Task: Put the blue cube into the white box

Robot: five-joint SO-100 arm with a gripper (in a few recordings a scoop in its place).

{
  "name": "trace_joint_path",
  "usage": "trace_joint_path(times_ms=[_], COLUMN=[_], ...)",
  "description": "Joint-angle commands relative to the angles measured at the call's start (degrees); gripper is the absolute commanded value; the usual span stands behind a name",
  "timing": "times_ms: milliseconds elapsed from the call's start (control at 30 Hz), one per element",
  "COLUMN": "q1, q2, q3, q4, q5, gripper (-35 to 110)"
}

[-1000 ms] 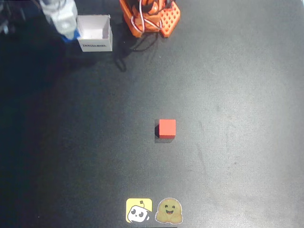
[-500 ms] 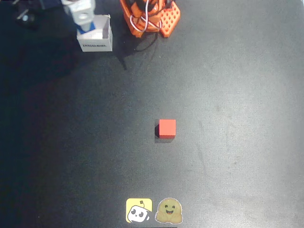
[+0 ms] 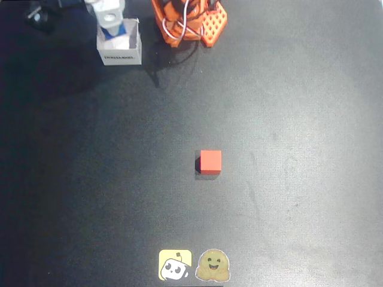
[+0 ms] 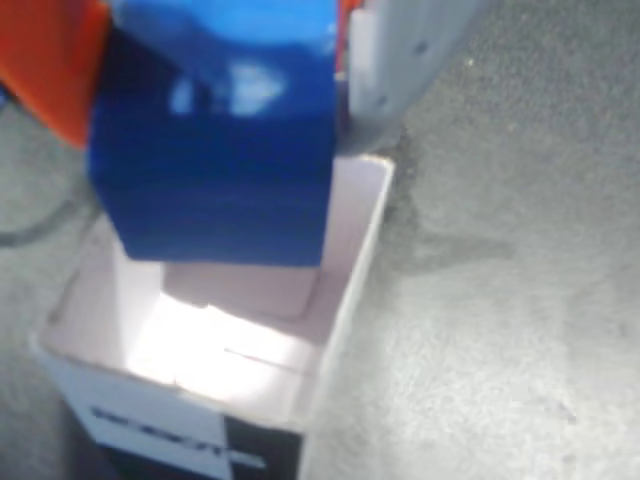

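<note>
The blue cube hangs right over the open top of the white box, with my gripper shut on it. An orange finger presses its left side and a pale finger its right. In the overhead view the gripper is above the white box at the top left of the dark table. A bit of the blue cube shows under the gripper, inside the box's outline. The box's printed side faces the table's front edge.
A red cube lies alone near the middle of the black table. The orange arm base stands just right of the box. Two stickers are at the front edge.
My gripper carried the blue cube rightward from beside the box's left wall to above its opening. The red cube and the box have not moved.
</note>
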Motion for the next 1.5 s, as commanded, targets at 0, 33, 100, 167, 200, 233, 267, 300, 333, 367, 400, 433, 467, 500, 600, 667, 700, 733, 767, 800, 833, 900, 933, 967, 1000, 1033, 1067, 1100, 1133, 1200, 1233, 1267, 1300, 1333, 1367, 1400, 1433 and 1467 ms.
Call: trace_joint_path(times_ms=[0,33,100,167,200,233,267,300,333,367,400,433,467,500,600,667,700,733,767,800,833,900,933,967,1000,1033,1067,1100,1133,1200,1233,1267,1300,1333,1367,1400,1433,1467], q1=[0.9,0.9,0.9,0.9,0.9,0.9,0.9,0.9,0.9,1.0,1.0,1.0,1.0,1.0,1.0,1.0,1.0,1.0,1.0,1.0,1.0,1.0,1.0,1.0,1.0,1.0,1.0,0.9,0.8,0.4,0.4,0.3,-0.1,-0.7,-1.8,-3.3,-5.4,-7.8], q2=[1.1,1.1,1.1,1.1,1.1,1.1,1.1,1.1,1.1,1.1,1.2,1.2,1.3,1.3,1.3,1.3,1.3,1.3,1.3,1.3,1.3,1.3,1.3,1.3,1.2,1.2,1.2,1.1,1.1,1.1,1.1,1.1,1.1,1.1,1.0,1.0,1.1,1.2], q3=[0.2,0.3,0.3,0.3,0.4,0.4,0.4,0.5,0.5,0.6,0.8,0.9,1.1,1.1,1.1,1.2,1.2,1.2,1.2,1.2,1.2,1.2,1.2,1.2,1.2,1.2,1.1,0.7,0.4,-0.1,-0.3,-0.5,-0.7,-1.1,-1.5,-1.8,-2.2,-2.6], q4=[2.9,2.9,2.8,2.7,2.6,2.5,2.2,2.0,2.0,2.0,1.8,1.6,1.3,1.0,0.2,-0.2,-0.3,-0.4,-0.4,-0.4,-0.5,-0.7,-0.9,-1.0,-1.1,-1.3,-1.6,-1.7,-2.3,-3.3,-4.0,-4.9,-5.8,-6.9,-7.5,-8.0,-8.5,-9.1], q5=[0.4,0.4,0.3,0.2,0.2,0.2,-0.2,-0.5,-0.6,-0.7,-0.9,-1.1,-1.2,-1.5,-2.5,-2.5,-2.5,-2.7,-2.8,-2.8,-2.8,-2.8,-2.9,-3.1,-3.3,-3.6,-4.0,-4.1,-5.0,-6.9,-8.2,-9.6,-11.4,-12.9,-14.0,-15.1,-15.5,-16.7], gripper=[0,0,0,0,1,5,9,11,12,12,14,15,17,18,22,22,22,22,22,22,21,18,17,15,12,8,4,0,0,0,0,0,0,0,0,0,0,0])
